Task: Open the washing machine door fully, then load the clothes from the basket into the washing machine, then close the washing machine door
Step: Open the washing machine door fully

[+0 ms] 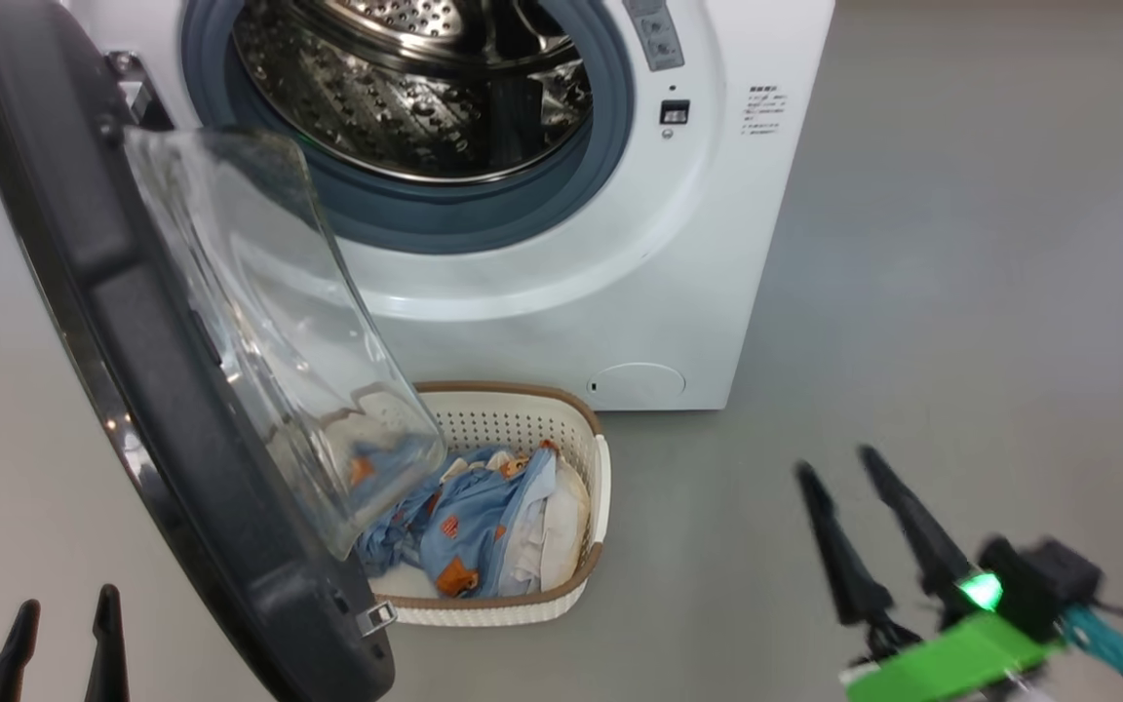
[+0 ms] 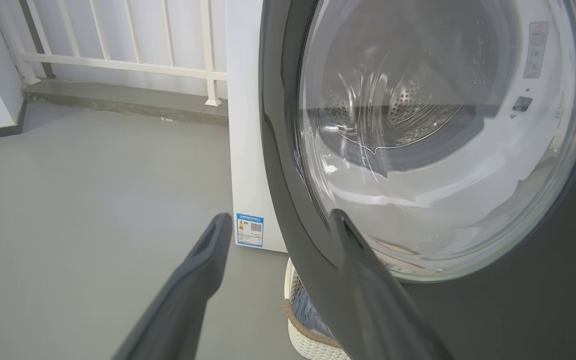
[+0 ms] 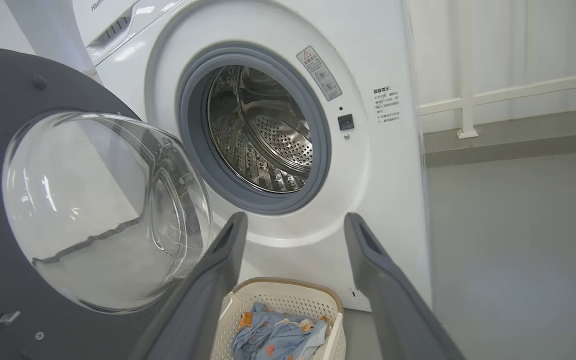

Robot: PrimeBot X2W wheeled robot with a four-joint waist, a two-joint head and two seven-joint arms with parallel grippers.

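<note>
Left hand (image 1: 71,597) and right hand (image 1: 832,460) both spread, nothing held. Door (image 1: 84,292) is swung out but hangs right over the basket (image 1: 600,468), ahead-left of the right hand, clothes (image 1: 484,526) piled inside. Reach in from there and a finger could clip that glass bowl (image 1: 259,322), I reckon.

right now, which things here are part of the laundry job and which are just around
Job: washing machine door, washing machine, basket, clothes.
Just around: white railing, grey ledge under it.
</note>
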